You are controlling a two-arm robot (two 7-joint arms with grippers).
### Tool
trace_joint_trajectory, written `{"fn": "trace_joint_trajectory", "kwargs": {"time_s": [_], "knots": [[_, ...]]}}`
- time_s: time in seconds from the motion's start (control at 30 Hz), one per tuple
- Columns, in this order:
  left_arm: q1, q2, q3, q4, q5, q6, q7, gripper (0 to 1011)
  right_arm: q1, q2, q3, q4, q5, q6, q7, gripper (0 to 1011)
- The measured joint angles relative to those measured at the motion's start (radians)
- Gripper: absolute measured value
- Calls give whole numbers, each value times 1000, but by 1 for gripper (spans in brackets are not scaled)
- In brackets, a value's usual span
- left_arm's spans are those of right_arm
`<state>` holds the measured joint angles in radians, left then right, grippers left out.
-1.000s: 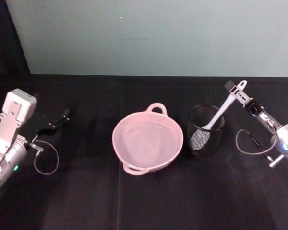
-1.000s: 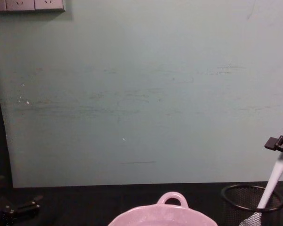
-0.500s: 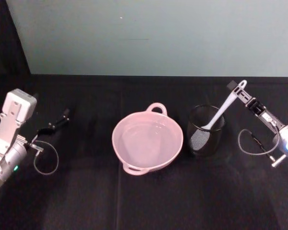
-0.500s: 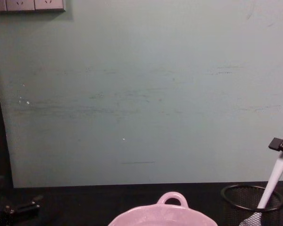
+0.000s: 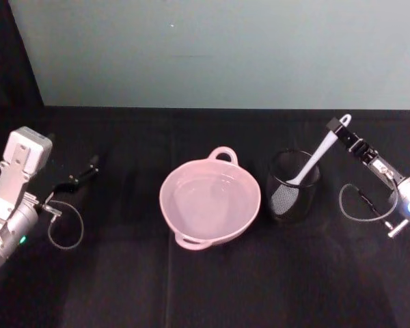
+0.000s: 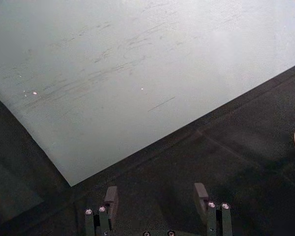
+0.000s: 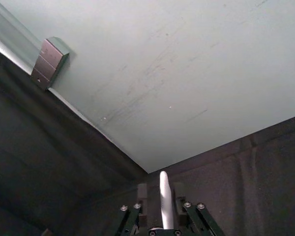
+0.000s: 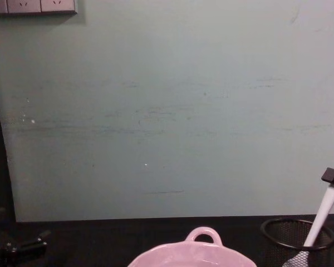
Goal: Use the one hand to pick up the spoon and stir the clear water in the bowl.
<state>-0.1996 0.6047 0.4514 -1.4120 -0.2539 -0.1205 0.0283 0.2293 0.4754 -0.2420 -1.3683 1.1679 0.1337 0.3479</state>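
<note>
One spoon (image 5: pixel 314 158), right pincer (image 5: pixel 335 126) astride it

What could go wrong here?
The right gripper is at the very tip of the spoon, so it may slip or swing. The blade sits inside the mesh cup, which could tip over. The cup stands close beside the bowl, so a bump might spill water. The left gripper rests far left.

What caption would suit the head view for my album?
Right gripper straddles the spoon standing in the mesh cup beside the pink bowl; left gripper idles far left.
</note>
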Motion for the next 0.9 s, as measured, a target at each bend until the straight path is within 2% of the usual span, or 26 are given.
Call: {"fn": "trace_joint_trajectory", "kwargs": {"time_s": [0.13, 0.17, 0.2, 0.37, 0.5, 0.6, 0.83, 0.9], "knots": [[0, 0, 0, 0, 0, 0, 0, 1011, 6, 8, -13, -2, 3, -7, -2, 218], [0, 0, 0, 0, 0, 0, 0, 1011, 7, 9, -16, -2, 3, -8, -2, 218], [0, 0, 0, 0, 0, 0, 0, 1011, 8, 11, -18, -3, 3, -10, -3, 162], [0, 0, 0, 0, 0, 0, 0, 1011, 10, 27, -33, -28, -18, -30, -21, 110], [0, 0, 0, 0, 0, 0, 0, 1011, 5, 52, -48, -75, -74, -55, -48, 110], [0, 0, 0, 0, 0, 0, 0, 1011, 3, 79, -60, -135, -142, -68, -76, 110], [0, 0, 0, 0, 0, 0, 0, 1011, 17, 125, -70, -237, -247, -54, -101, 110], [0, 0, 0, 0, 0, 0, 0, 1011, 22, 133, -71, -258, -263, -46, -103, 110]]}}
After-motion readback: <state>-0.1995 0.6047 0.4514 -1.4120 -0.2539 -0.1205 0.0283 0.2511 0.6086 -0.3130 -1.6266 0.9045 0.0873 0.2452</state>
